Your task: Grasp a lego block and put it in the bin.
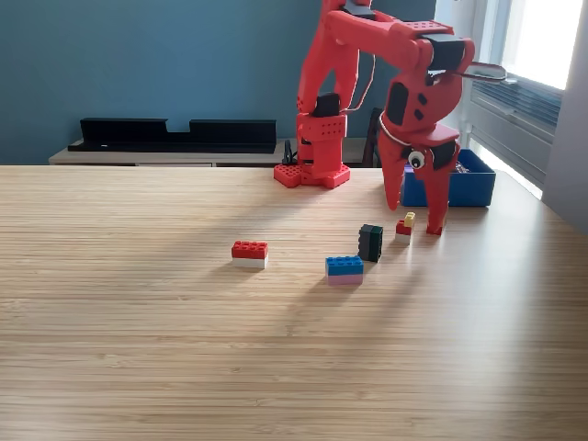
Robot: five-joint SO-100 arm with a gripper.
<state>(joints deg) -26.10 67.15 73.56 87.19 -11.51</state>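
The claw (415, 219) is down low with its two fingers apart, around a small red and yellow block (405, 225) on the desk (138, 349). It is not lifted yet. The blue bin (470, 186) waits at two o'clock from it. Grab, lift and drop are left.

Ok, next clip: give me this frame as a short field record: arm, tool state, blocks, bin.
arm: red, base at the table's far edge, bent down toward the table
tool: open, tips down on either side of the small red and yellow block
held: nothing
other blocks: red on white block, blue on pink block, dark green block, all loose on the table
bin: blue, behind the tool, contents not visible
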